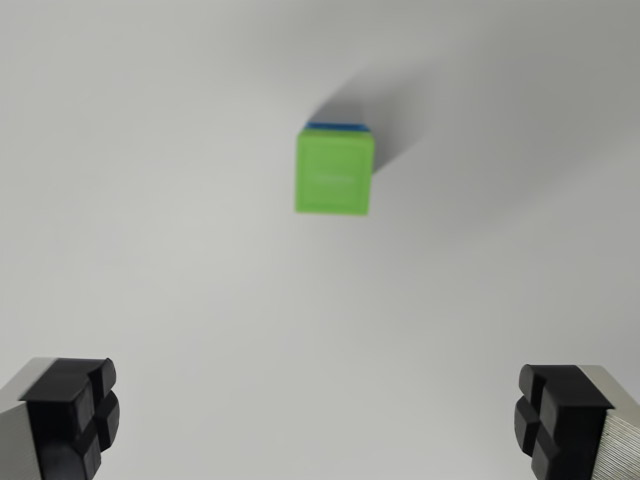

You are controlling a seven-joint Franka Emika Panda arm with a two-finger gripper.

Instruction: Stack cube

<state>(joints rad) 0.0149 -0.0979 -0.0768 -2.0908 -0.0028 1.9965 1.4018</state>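
Below me, green cube (335, 175) sits on blue cube (335, 127); my gripper (320, 420) wide apart, empty — any nudge w/ fingers could topple stack.

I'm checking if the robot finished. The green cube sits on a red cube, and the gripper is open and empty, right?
Nearly. In the wrist view, the green cube sits on a blue cube, not a red one. The gripper is open and empty.

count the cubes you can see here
2. A green cube sits near the picture's centre on the white surface, and a blue cube lies directly beneath it, only a thin edge showing. Others may be outside the view.
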